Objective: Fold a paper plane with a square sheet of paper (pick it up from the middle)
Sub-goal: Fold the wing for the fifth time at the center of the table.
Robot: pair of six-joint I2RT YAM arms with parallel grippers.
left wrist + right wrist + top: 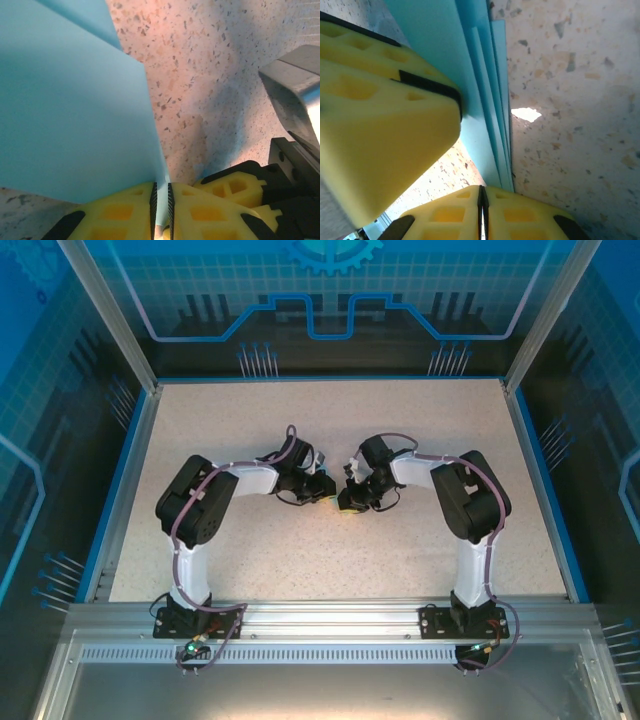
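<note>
At centre, jaws pinch paper sheet (75, 115) edges; wide tabletop (330, 425) around.

Bright, even light falls from above. A soft grey shadow lies on the speckled table (215, 115). In the right wrist view a small white spot shines there, and the near yellow finger (380, 125) looks blurry.

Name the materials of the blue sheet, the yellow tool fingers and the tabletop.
Blue sheet: thin matte paper, apparently; it shows sharp, flat folded layers.
Left tool's fingers: yellow matte plastic or rubber, with moulded pockets.
Tabletop: speckled beige, perhaps stone-look laminate.
</note>
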